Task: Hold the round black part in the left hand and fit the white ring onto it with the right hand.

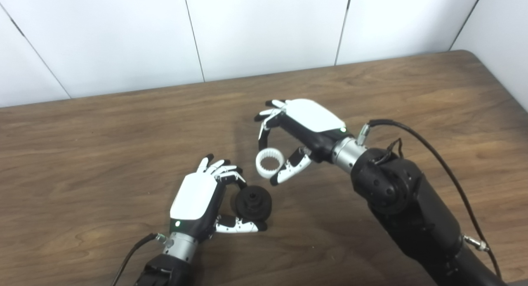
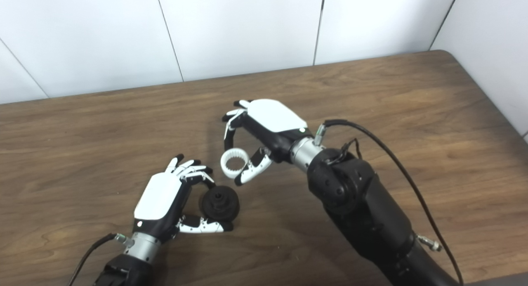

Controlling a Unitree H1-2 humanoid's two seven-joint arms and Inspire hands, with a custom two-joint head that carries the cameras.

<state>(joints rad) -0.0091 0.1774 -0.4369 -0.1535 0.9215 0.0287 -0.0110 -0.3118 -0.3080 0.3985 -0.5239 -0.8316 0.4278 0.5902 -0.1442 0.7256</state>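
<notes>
Near the table's (image 1: 82,125) middle, the left hand (image 1: 198,203) pinches the black part (image 1: 253,202); the right hand (image 1: 303,129) pinches the ring (image 1: 269,162) just above: light, stiff plastic, likely slippery, best held by the rim.

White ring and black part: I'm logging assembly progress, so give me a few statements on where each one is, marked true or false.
1. The right hand holds the white ring. True.
2. The ring is seated on the round black part. False: they are apart, the ring farther up the picture.
3. The left hand holds the black part. True.
4. The ring lies loose on the table. False: fingers pinch it.
</notes>
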